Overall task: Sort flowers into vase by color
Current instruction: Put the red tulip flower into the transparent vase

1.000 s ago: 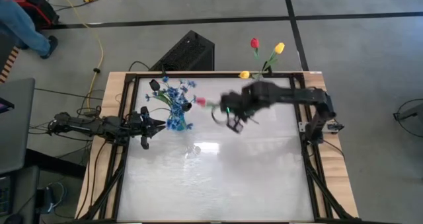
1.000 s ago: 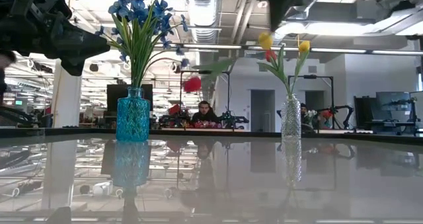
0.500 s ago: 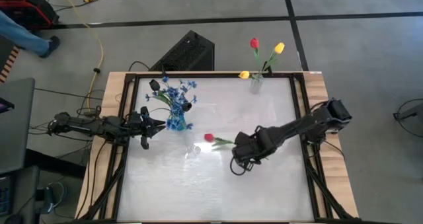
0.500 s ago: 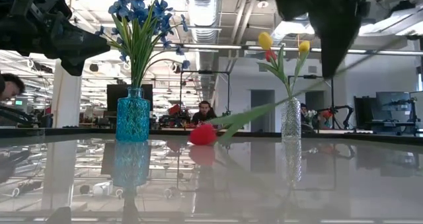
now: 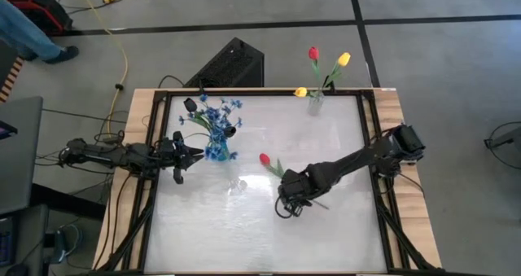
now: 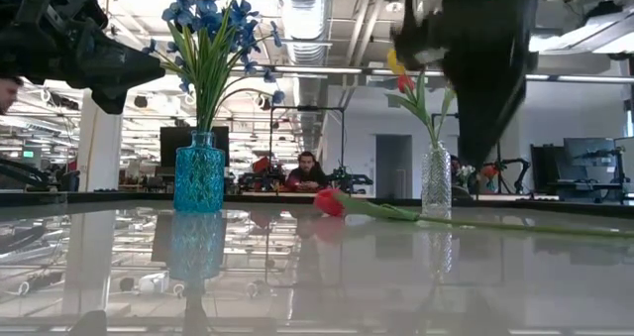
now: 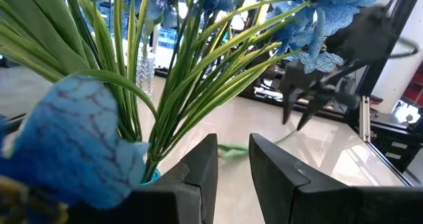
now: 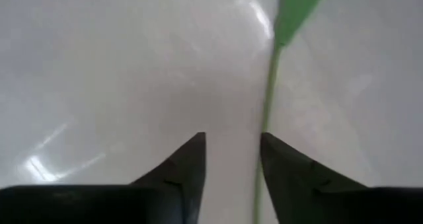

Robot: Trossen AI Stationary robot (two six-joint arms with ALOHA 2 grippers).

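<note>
Red tulip point(image 5: 264, 159): lying flat on the glossy worktop point(image 5: 203, 227), frame centre.
Right pincer point(image 5: 286, 206): released, fingers parted beside the green stem.
Left pincer point(image 5: 192, 155): centre left, beside the blue vase point(image 5: 216, 151); grip unclear.

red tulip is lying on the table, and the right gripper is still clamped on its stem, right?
Not quite. The red tulip does lie on the table, but the right gripper is open, its fingers apart with the stem running between them untouched. The right wrist view shows it.
</note>
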